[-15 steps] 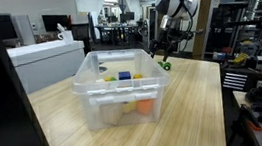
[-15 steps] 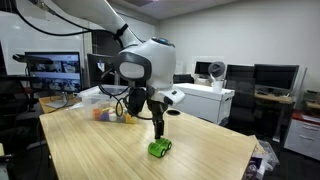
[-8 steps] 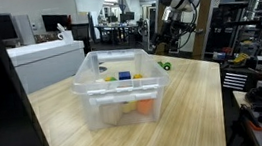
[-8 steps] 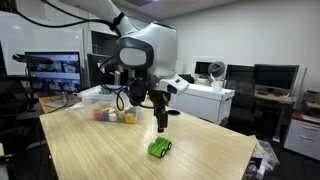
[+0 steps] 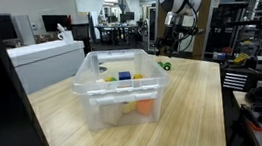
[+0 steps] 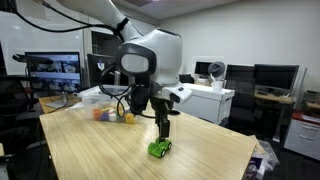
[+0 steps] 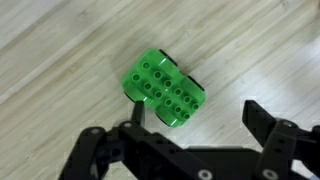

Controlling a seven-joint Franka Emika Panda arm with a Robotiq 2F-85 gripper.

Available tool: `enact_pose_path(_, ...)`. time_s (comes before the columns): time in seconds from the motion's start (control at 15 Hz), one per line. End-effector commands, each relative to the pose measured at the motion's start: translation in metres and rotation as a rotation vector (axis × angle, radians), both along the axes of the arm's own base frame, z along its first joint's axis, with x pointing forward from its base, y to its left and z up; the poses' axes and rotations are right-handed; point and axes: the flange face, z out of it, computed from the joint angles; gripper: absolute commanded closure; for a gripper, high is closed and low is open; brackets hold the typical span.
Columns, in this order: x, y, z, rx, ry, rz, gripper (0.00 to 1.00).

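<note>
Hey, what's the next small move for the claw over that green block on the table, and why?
Probably ease the open claw straight down around the green block. The wrist view shows the block lying between the spread fingers, a little nearer one of them. An exterior view shows the claw just above it on the wooden table, not gripping yet.

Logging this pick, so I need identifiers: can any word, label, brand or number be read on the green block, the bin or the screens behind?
On the green block: none, only plain studs.
On the clear bin: no label visible.
On the monitor screen: an image shows, but it is too small and blurred to read.
Elsewhere: nothing legible in any view.
</note>
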Motion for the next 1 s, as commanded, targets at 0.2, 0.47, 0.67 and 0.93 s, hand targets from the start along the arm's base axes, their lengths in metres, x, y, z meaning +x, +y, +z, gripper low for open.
enact_pose_path(0.2,0.003,-0.007,-0.016,-0.017,0.002,0.189,0.00)
enact_pose_path(0.47,0.019,-0.009,-0.012,-0.042,-0.013,0.300,0.00)
enact_pose_path(0.67,0.030,-0.018,-0.011,-0.103,0.019,0.396,0.00)
enact_pose_path(0.93,0.032,-0.018,-0.019,-0.142,0.053,0.534,0.00)
